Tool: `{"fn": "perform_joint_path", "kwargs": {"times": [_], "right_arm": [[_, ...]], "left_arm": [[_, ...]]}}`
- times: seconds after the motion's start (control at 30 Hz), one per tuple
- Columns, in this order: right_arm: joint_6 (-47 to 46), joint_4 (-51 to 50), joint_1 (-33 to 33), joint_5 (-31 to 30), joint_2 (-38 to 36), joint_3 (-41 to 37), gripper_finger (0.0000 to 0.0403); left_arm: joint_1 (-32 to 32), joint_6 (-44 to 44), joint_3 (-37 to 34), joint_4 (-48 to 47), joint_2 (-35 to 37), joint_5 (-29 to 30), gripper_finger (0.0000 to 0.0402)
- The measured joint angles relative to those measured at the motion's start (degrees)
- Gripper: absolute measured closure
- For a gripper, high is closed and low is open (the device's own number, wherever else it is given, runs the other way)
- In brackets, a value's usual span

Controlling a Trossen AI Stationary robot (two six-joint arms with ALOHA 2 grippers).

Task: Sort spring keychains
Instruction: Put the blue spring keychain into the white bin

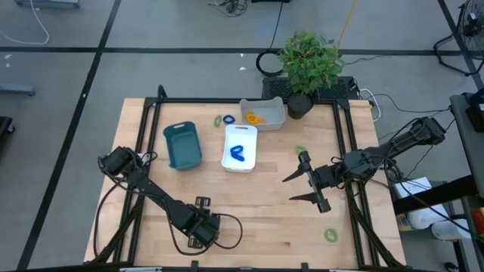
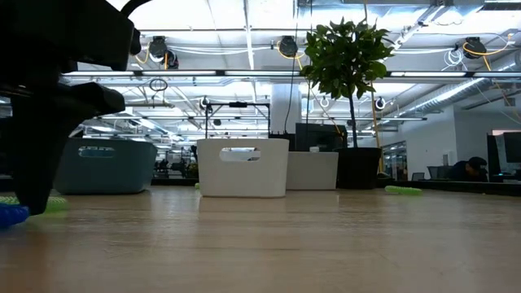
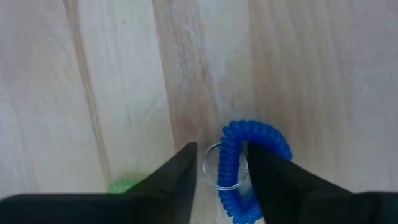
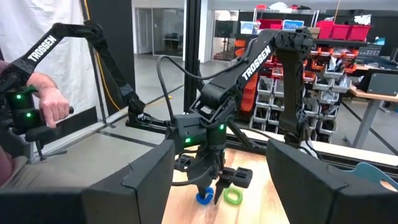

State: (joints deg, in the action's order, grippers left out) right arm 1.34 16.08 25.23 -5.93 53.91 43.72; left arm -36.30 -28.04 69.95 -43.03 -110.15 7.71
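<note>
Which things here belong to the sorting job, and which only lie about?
Job:
- blue keychain between the left gripper's fingers
- green keychain beside it
- teal tray
- white tray
- grey tray
- right gripper, waiting open

Lying about:
- potted plant

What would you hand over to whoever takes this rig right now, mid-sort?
Left tool: down at the table's near edge, fingers astride a blue keychain, not clamped yet; a green one lies beside it.
Right tool: open, waiting above the right side.
Done: blue keychain in the white tray, orange one in the grey tray.
Left: teal tray looks empty; loose green keychains remain on the table.
</note>
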Motion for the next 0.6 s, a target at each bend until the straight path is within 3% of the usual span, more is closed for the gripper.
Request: {"fn": "perform_joint_path", "kwargs": {"times": [0.33,0.6], "right_arm": [[0.0,1.2,0.0,0.0,0.0,0.0,0.0163],[1.5,2.9,0.0,0.0,0.0,0.0,0.0165]], "left_arm": [[-0.2,2.9,0.2,2.2,-2.5,-2.0,0.0383],[0.4,3.1,0.3,2.6,-3.6,-4.7,0.0394]]}}
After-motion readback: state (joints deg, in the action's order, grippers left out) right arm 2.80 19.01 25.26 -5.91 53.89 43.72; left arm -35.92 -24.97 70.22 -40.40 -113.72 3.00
